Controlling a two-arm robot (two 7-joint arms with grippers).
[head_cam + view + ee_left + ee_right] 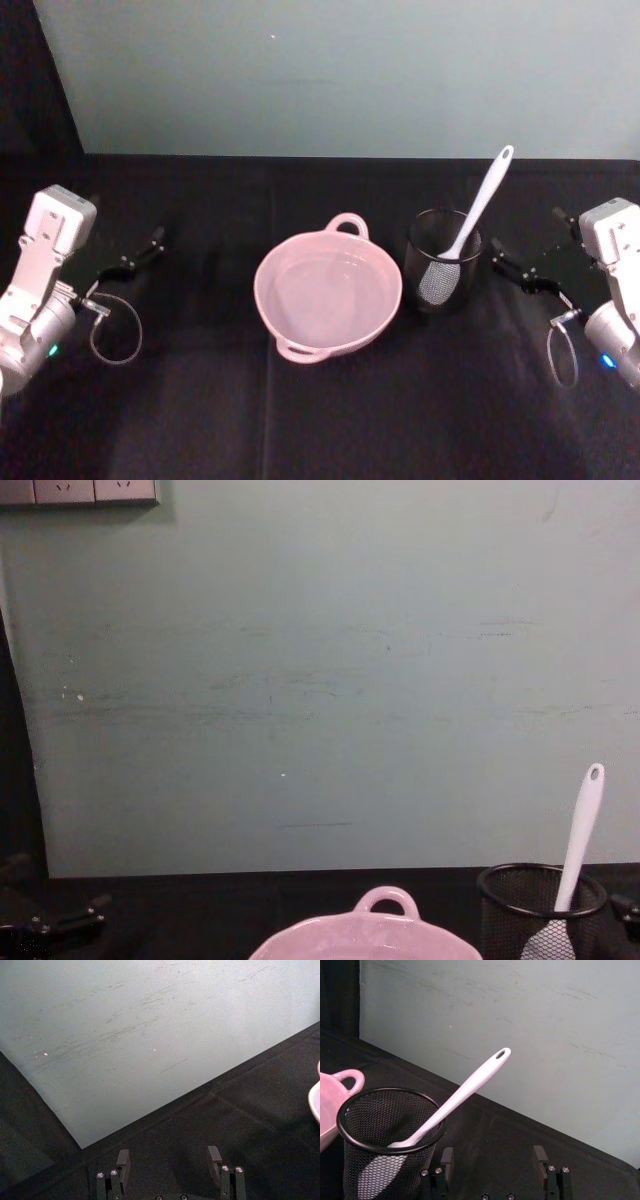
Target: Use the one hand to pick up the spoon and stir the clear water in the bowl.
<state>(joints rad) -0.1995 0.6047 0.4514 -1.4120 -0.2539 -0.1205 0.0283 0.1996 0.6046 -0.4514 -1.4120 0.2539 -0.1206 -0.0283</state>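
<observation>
While spoon leans on cup rim, left gripper, right gripper flank bowl, fingers apart.

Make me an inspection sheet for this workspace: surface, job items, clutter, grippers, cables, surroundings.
Surface: table covered in black cloth.
Job items: pink bowl at centre, upright; water shows as a faint glint inside, level hard to judge. White spoon stands head down in the black mesh cup to the bowl's right, handle leaning out past the rim.
Clutter: nothing seen.
Grippers: left gripper at the table's left, jaws open, empty. Right gripper right of the mesh cup, jaws open, empty.
Cables: one grey cable loop at the left wrist, another at the right.
Surroundings: pale green wall; sockets high on it.
</observation>
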